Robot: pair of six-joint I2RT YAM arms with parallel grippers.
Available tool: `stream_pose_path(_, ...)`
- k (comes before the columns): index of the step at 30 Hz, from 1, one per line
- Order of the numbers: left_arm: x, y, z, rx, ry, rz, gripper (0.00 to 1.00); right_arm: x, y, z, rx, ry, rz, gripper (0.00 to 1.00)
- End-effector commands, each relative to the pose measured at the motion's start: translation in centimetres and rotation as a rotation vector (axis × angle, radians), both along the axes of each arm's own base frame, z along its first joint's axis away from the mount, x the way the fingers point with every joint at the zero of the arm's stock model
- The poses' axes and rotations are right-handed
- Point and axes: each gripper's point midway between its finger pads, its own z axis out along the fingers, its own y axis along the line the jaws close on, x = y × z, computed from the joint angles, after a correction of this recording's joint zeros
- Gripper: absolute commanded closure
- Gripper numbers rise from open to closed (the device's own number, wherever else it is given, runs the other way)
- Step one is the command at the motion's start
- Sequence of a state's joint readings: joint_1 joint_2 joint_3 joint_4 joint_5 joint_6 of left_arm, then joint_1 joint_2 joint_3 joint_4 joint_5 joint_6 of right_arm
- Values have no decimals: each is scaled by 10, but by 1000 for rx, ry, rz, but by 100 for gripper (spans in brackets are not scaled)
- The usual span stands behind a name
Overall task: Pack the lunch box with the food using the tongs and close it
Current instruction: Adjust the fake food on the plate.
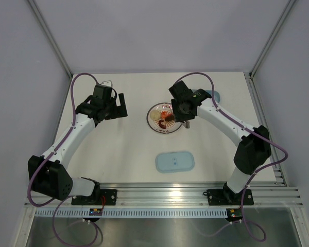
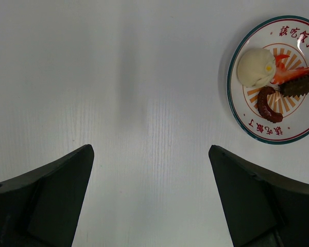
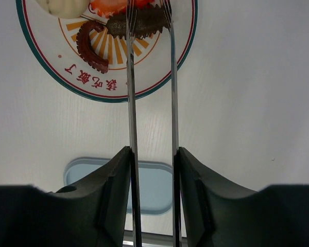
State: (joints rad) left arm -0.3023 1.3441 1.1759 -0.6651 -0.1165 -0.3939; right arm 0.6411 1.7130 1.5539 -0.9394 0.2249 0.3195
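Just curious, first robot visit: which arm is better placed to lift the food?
Right. The right gripper clamps the long silvery metal tongs, whose tips reach a dark brown food piece on the white sunburst plate. The left gripper is open, empty.

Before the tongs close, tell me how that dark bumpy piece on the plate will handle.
The dark bumpy piece looks small, so probably light. Its ridged surface should give the tongs some bite, though slim metal tips may let it pivot. It lies against the red-orange piece, which may get nudged.
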Motion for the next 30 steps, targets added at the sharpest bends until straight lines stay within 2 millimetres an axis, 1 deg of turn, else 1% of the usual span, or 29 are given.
stream_pose_path(1,3,-2,10,-22,-33,7,1,14,15,32,90,-113,-47,54)
stream_pose_path(3,3,-2,10,-24,-33,7,1,13,22,31,99,-110,-33,57)
stream_pose_path(4,3,-2,10,-25,-33,6,1,13,25,29,100,-107,-27,60)
stream_pose_path(5,3,-3,9,-26,-31,3,1,13,28,29,106,-108,-22,66)
stream_pose_path(8,4,-3,10,-26,-32,3,1,11,38,24,124,-92,0,72)
stream_pose_path(10,4,-3,10,-27,-34,4,1,9,44,16,127,-70,14,73)
stream_pose_path(15,3,-3,9,-25,-31,2,1,2,48,4,123,-33,29,74)
stream_pose_path(21,4,-4,7,-26,-26,1,1,-11,38,-4,99,2,26,74)
stream_pose_path(25,4,-4,4,-25,-20,-1,1,-20,24,0,81,-2,4,73)
stream_pose_path(30,5,-6,3,-34,-17,-4,1,-29,9,1,29,12,-17,73)
